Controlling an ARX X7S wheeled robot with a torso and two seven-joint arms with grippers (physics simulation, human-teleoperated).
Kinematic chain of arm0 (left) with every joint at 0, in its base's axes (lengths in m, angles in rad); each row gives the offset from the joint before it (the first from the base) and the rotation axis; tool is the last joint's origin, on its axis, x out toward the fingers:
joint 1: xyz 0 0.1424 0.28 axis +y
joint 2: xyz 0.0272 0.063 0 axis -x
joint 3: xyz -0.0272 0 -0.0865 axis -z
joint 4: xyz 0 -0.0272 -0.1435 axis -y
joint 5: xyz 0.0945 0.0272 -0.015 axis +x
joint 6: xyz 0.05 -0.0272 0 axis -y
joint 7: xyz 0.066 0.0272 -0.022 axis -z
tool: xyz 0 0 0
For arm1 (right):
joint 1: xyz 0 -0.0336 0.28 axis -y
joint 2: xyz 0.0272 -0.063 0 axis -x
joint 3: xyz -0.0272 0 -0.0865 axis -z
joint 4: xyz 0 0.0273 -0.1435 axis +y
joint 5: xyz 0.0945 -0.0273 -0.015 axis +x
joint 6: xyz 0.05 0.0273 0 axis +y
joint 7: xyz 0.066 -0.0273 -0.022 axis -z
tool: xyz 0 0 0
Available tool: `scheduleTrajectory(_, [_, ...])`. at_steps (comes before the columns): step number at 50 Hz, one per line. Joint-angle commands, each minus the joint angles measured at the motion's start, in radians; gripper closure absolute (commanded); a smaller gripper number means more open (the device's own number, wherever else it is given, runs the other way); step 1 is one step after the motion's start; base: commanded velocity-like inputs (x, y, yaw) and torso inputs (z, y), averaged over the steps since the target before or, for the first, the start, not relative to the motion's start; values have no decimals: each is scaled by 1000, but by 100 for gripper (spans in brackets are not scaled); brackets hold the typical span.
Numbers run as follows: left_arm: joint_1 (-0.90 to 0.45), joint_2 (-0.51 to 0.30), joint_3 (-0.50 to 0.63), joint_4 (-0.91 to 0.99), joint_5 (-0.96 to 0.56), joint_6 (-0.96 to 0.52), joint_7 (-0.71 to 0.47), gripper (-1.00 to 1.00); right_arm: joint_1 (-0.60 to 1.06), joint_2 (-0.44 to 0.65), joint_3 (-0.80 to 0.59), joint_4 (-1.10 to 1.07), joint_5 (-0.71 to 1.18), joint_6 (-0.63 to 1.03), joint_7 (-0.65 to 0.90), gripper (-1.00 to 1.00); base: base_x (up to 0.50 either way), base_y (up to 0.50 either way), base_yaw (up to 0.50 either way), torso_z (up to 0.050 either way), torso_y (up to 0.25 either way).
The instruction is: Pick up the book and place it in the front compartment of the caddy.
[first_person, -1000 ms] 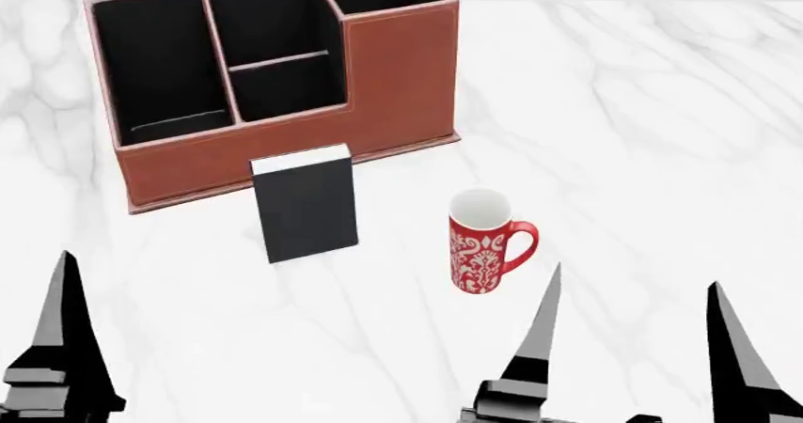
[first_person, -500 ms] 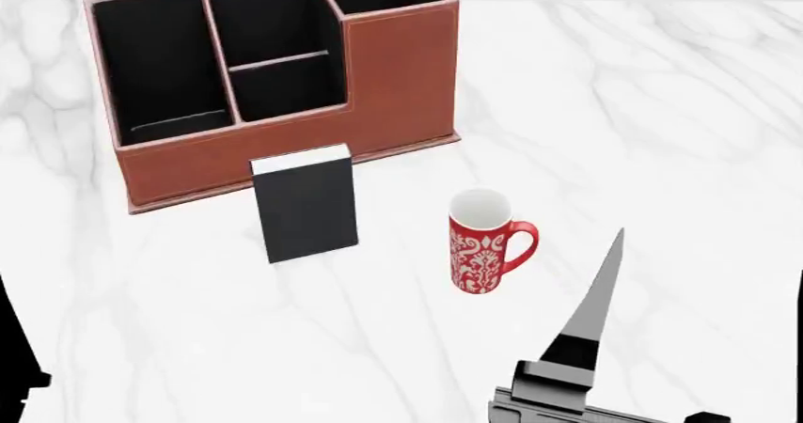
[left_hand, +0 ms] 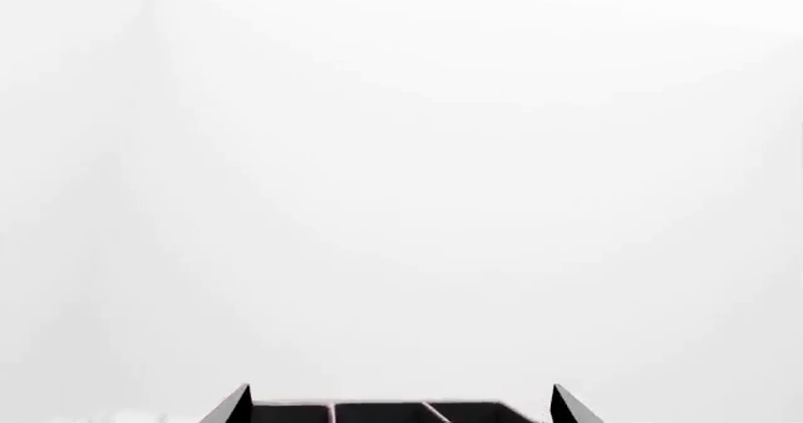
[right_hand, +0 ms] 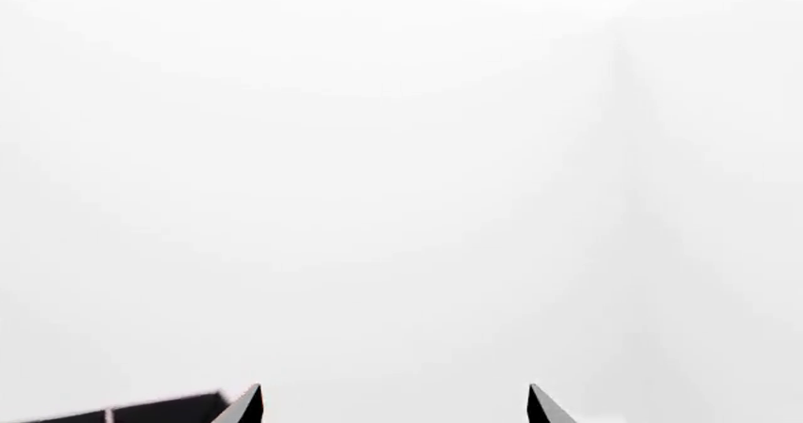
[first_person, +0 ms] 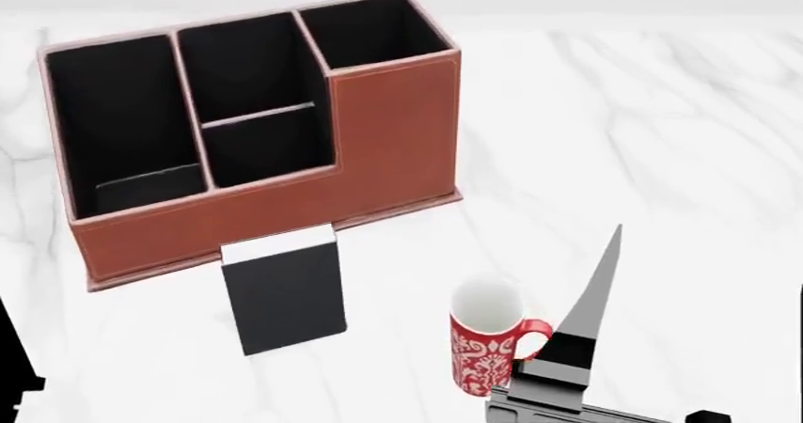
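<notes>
The book (first_person: pixel 284 296) is black with a white top edge and stands upright on the marble table, just in front of the caddy (first_person: pixel 389 132). The front compartment (first_person: pixel 266 147) is the small black-lined cell in the caddy's middle; nothing shows inside it. My right gripper (first_person: pixel 709 261) is open and empty, low at the right beside the red mug, with one finger (first_person: pixel 597 296) near the mug. Only a sliver of one left finger (first_person: pixel 7 352) shows at the left edge. The left gripper (left_hand: pixel 401 397) is open in the left wrist view, with the caddy's top (left_hand: pixel 376 412) between its tips. The right gripper (right_hand: pixel 395 397) is open in its wrist view.
A red patterned mug (first_person: pixel 487 348) stands right of the book, close to my right finger. The caddy also has a long cell (first_person: pixel 119 127) at the left and a tall deep cell (first_person: pixel 370 30) at the back right. White marble table (first_person: pixel 627 113) extends to the right.
Both arms swung outward; the left gripper went to the frame's left edge. Then the head view shifted, so caddy, book and mug sit lower and nearer.
</notes>
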Motion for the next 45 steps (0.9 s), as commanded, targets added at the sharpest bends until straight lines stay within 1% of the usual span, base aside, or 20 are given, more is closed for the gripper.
scheduleTrajectory(1, [-4,-21,8,28,-25,-12,-30,-100,5,10,-5,-9,14,14,10,-100,500,0,0,0,0])
scheduleTrajectory(19, [1,-53,29,15,-45,22,-62,-100,4,24,-9,-2,27,6,23,-100,500,0,0,0,1])
scheduleTrajectory(45, [-6,-105,45,24,-90,34,-119,-100,8,43,-12,-13,47,18,50,-100,500,0,0,0,1])
